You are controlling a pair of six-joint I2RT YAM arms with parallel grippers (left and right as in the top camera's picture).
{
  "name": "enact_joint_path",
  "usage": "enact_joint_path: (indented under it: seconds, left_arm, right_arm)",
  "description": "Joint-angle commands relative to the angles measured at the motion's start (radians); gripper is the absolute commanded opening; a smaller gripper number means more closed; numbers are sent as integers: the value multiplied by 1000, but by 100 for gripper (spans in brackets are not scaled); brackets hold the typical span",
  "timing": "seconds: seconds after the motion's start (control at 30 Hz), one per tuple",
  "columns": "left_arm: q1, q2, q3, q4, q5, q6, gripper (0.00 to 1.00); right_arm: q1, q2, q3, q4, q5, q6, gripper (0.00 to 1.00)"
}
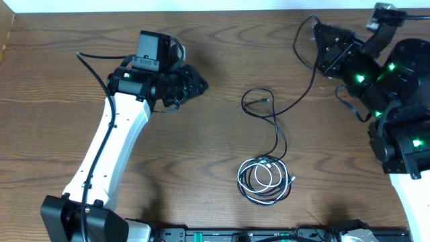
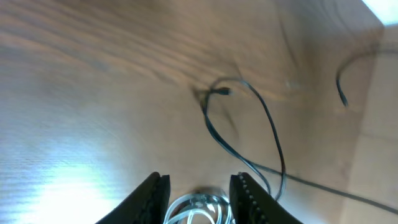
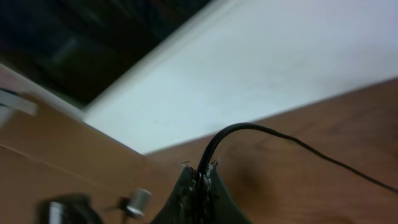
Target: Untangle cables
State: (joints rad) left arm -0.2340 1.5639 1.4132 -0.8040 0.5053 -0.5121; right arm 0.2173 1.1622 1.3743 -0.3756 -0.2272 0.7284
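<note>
A coil of black and white cables [image 1: 265,180] lies on the table at front centre. One black cable [image 1: 281,138] runs up from it, makes a loose loop with a free plug end [image 1: 269,99], then rises to my right gripper [image 1: 316,30], which is shut on it at the back right. The right wrist view shows the jaws [image 3: 202,179] pinched on that black cable [image 3: 249,127]. My left gripper [image 1: 199,85] is open and empty, left of the loop. In the left wrist view its jaws [image 2: 200,190] frame the coil [image 2: 199,208], with the loop and plug [image 2: 222,91] beyond.
The wooden table's [image 1: 60,81] far edge meets a white surface [image 3: 280,68] behind the right gripper. The right arm's own thicker black cable [image 1: 346,104] curls beside its base. A small metal part [image 3: 138,200] shows at the lower left of the right wrist view.
</note>
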Motion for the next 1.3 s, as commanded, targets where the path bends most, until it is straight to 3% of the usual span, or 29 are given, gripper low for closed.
enact_joint_path:
  seconds: [0.0, 0.1, 0.3, 0.67, 1.0, 1.27]
  left_arm:
    - [-55, 20, -3, -28, 93, 110, 41]
    - [-118, 38, -3, -61, 93, 194, 50]
    - [-249, 84, -3, -82, 90, 300, 56]
    - [-432, 226, -3, -61, 81, 302, 57]
    - [-452, 269, -3, 135, 78, 289, 57]
    - [-477, 310, -3, 196, 79, 245, 57]
  right_arm:
    - [0, -11, 25, 7, 8, 76, 1]
    - [-2, -9, 25, 4, 18, 57, 1]
    - [-2, -2, 25, -56, 163, 18, 1]
    - [-6, 8, 25, -71, 224, 26, 1]
    - [-8, 8, 25, -72, 224, 32, 1]
    - [-9, 8, 25, -92, 224, 45, 1]
